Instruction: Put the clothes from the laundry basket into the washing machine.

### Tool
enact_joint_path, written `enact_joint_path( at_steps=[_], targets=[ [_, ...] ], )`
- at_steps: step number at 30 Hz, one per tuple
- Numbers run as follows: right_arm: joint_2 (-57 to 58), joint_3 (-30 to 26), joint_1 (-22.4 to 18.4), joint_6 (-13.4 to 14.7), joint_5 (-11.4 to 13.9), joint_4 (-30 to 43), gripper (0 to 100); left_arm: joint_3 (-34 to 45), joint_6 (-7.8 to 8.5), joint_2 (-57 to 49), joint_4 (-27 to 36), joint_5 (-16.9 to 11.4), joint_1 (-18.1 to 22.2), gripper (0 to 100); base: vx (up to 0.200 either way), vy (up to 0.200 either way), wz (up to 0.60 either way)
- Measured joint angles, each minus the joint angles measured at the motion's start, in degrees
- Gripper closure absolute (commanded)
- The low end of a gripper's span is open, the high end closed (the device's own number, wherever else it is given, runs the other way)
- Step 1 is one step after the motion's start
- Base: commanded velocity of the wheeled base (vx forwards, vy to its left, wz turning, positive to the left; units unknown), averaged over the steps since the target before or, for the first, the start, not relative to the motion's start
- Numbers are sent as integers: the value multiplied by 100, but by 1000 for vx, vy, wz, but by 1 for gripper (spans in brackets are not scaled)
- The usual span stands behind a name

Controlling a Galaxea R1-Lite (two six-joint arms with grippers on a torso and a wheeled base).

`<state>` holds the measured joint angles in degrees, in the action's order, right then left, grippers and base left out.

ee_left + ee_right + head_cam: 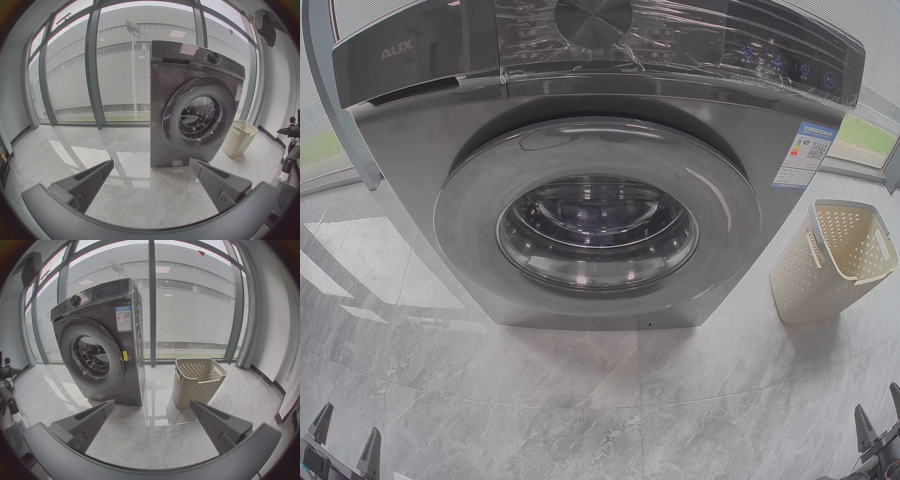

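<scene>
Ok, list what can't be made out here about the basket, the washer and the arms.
- Laundry basket: its floor, and whether anything lies on it, is hidden behind its own near wall in the head and right wrist views.
- Washing machine: the lower drum is hidden behind the shut door ring and glare in the head view.
- Left gripper and right gripper: all but the fingers are cut off by the head view's bottom edge.

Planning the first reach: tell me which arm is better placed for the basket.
Right. The basket stands on the floor right of the washer, on that arm's side, and the right tool is open, facing it. The left tool is farther off.
</scene>
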<state>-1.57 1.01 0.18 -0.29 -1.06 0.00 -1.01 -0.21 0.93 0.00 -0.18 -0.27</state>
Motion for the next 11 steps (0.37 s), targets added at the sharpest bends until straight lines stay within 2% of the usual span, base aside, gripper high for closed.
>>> enact_joint_path(
  at_steps=[11],
  targets=[
    [78,0,-11,-26,17,0,0,0,-4,0,0,0,0,0,0,0,0]
  ],
)
